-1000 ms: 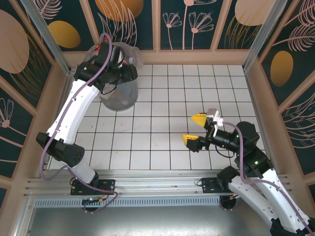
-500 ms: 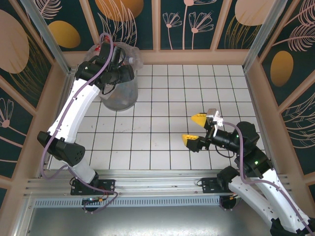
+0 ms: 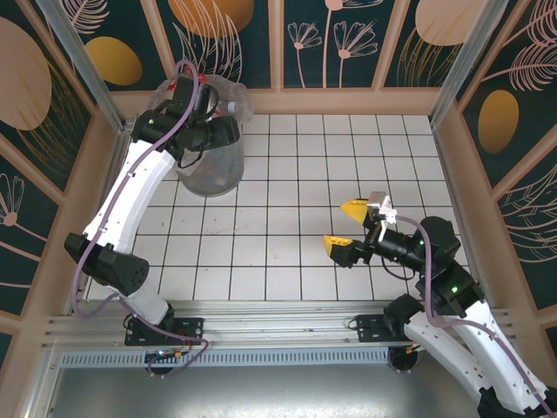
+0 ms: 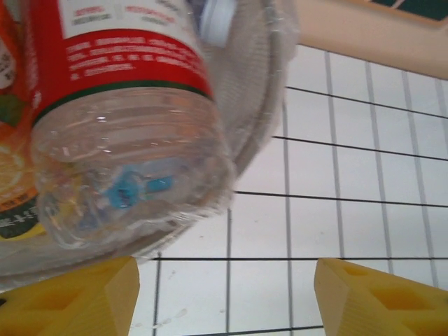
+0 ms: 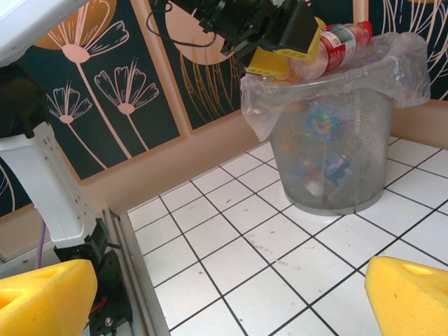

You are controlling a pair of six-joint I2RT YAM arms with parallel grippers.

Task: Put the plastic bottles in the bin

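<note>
- Worktop: white tiles.
- Bin: grey, bag-lined, upright at the worktop's far left corner; other bottles show through its wall.
- Right claw: fingers wide apart, nothing between them, over the near right tiles.
- Left claw: fingers apart, at the bin's rim.
- Red-labelled bottle: lies across the bin's rim, unclamped.

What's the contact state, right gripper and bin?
Apart. Top external view: the right gripper, jaws open, hovers with rows of bare tiles between it and the bin.
</note>
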